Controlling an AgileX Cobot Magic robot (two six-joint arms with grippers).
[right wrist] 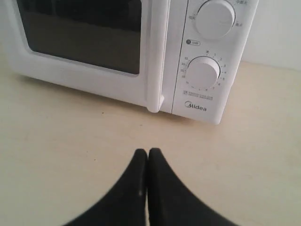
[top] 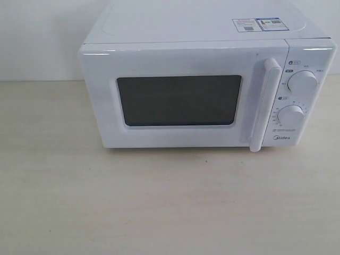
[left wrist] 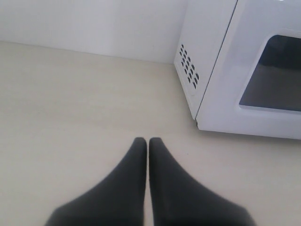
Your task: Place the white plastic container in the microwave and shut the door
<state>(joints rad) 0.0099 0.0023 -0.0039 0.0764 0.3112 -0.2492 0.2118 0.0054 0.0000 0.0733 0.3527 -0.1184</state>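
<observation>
Fingertips of the left gripper (left wrist: 148, 141) and right gripper (right wrist: 148, 151) are pressed together, empty, above the table (top: 159, 207); the door (top: 180, 61) is shut on the microwave (top: 186, 21) at upper centre of the exterior view. The white plastic container is nowhere seen; presumably it is shut inside, hence the idle grippers.

White microwave (top: 186, 64), dark window (top: 179, 100), pale wood-grain table (top: 159, 202), black left gripper (left wrist: 148, 141).

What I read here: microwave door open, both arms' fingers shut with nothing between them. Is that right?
No. The door is shut, flush against the microwave front; the exterior view shows it. The rest is right: left fingers and right fingers are shut with nothing between them.
</observation>
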